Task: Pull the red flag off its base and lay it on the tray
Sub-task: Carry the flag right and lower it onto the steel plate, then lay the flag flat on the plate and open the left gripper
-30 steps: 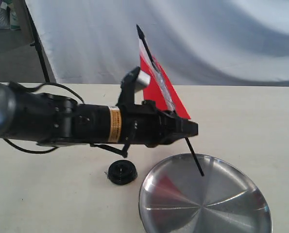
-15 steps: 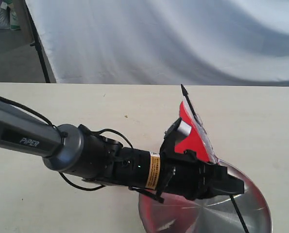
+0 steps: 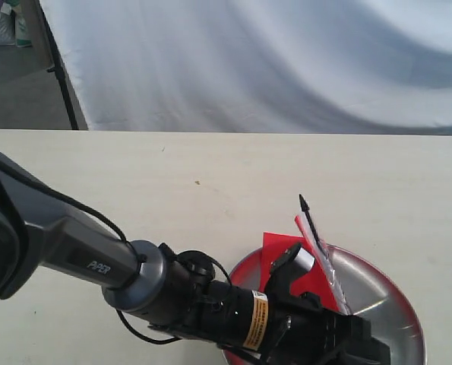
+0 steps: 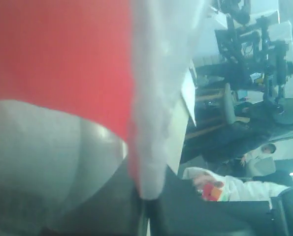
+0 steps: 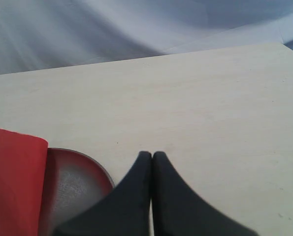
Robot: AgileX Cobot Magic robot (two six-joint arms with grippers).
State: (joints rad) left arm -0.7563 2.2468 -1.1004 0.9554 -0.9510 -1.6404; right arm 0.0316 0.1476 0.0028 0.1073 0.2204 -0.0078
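now the left gripper (image 3: pixel 374 353), clenched on the stick of the small red cloth flag (image 3: pixel 273 247), holds it tilted low over the large round shiny steel tray (image 3: pixel 385 304). this looks like the laying-down step: next, lower the flag flat and release. the right gripper (image 5: pixel 152 157) is pinched together, empty. a second ago the flag stood higher, and the black base, now hidden, showed.

Left tool (image 3: pixel 366 351) low over tray (image 3: pixel 389 298); red flag (image 3: pixel 280 257) tilted above tray, stick tip up.
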